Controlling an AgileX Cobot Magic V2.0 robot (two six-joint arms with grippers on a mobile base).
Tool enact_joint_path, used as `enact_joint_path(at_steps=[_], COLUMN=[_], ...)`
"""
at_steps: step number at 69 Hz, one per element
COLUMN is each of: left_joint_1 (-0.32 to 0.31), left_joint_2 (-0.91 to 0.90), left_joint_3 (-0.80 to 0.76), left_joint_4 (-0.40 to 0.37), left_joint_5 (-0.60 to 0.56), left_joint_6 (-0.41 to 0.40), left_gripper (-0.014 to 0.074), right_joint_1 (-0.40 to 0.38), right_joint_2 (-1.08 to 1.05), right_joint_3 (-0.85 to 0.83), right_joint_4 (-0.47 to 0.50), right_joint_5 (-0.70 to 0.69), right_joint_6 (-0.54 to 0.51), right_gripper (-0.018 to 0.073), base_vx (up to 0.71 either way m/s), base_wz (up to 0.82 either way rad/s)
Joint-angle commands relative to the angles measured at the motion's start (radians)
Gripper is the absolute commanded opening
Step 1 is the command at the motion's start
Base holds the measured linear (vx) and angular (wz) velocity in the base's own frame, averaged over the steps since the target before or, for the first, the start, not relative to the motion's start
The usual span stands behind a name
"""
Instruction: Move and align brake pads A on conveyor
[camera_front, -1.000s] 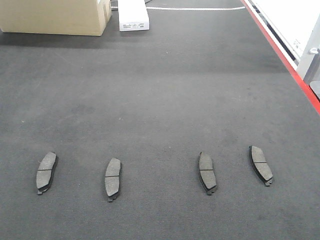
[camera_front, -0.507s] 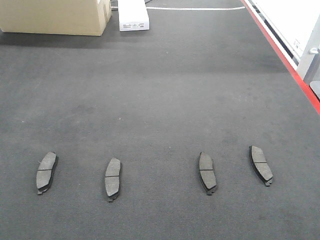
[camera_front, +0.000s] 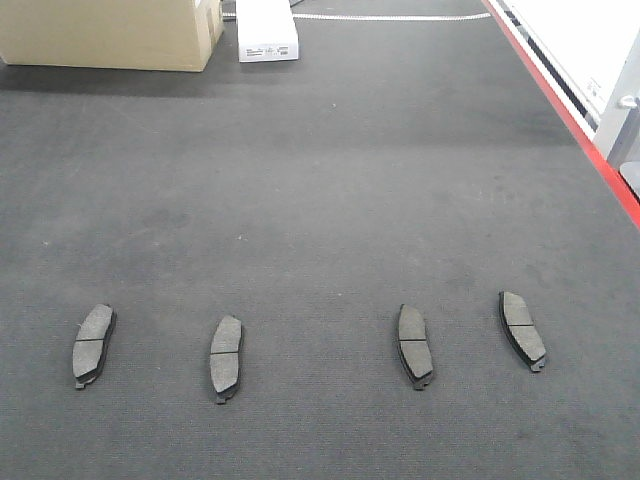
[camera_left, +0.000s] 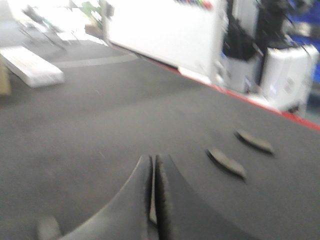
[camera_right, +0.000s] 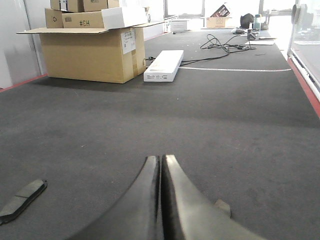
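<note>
Warehouse-like workshop — conveyor (camera_front: 330, 180), cardboard boxes (camera_right: 90, 52).

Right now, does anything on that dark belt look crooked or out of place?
Slightly. The four brake pads form a rough row on the conveyor, but unevenly spaced, with a wider middle gap, and each tilts differently. Nothing looks damaged.

"#CH" on upper cardboard box (camera_right: 82, 20)

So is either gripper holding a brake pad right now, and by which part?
No. Left gripper and right gripper are both shut on nothing; all four brake pads lie free on the conveyor.
</note>
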Motion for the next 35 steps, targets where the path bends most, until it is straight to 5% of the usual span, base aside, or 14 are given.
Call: enact_joint_path(at_steps=[1, 15, 35], left_joint_1=[0.092, 0.36, 0.645], left_joint_2=[0.033, 0.031, 0.005], left_joint_3=[0.027, 0.237, 0.405], left_joint_4=[-0.002, -0.165, -0.195], left_joint_5=[-0.176, -0.35, -0.449], left_joint_6=[0.04, 0.225, 0.229], left_gripper=[-0.0006, -0.0006, -0.0006], right_joint_1=[0.0, 0.0, 0.0], right_joint_2=[0.012, 0.012, 0.012], right_joint_3=[-0.026, -0.026, -0.026], right_joint_4=[-0.009, -0.009, -0.009], right_joint_5=[-0.067, -0.067, -0.067], right_joint_6=[-0.006, -0.006, -0.006], right_gripper=[-0.001, -0.001, -0.001], base_vx=[0.0, 0.0, 0.0], base_wz=[0.0, 0.0, 0.0])
